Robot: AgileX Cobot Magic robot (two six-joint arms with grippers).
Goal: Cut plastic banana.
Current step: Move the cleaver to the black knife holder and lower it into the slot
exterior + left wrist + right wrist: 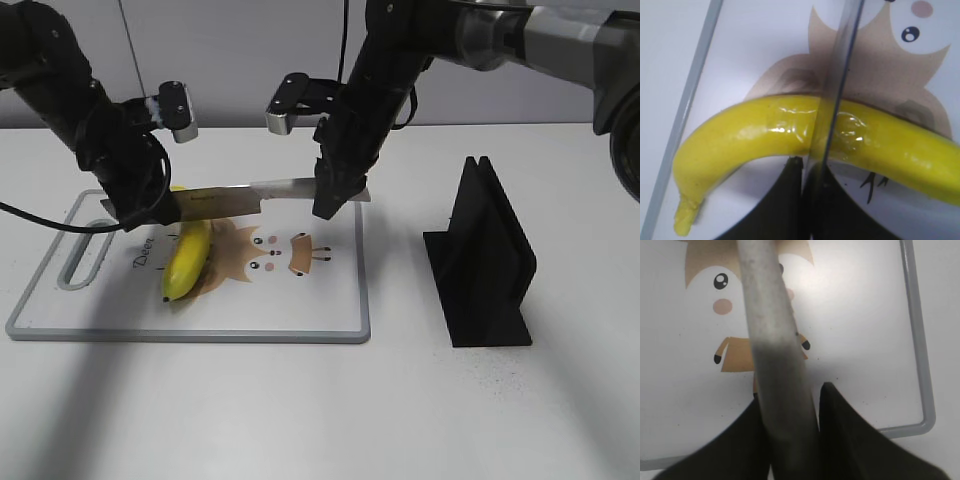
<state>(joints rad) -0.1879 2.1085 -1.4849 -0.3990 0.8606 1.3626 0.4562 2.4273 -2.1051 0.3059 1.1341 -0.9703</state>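
The plastic banana (188, 258) lies on the white cutting board (300, 305), left of its cartoon print. A knife (240, 198) hangs level above the banana's far end, held at both ends. My left gripper (150, 208) is shut on the blade's tip end. In the left wrist view the blade (840, 75) runs out from between the jaws (812, 170) and crosses the banana (755, 137) near its middle; I cannot tell whether they touch. My right gripper (335, 200) is shut on the grey handle (771, 335), which fills the gap between its jaws (790, 405).
A black slotted knife stand (485, 260) stands on the table to the right of the board. The board has a grey rim (917, 350) and a handle slot (85, 262) at its left end. Bare white table lies in front.
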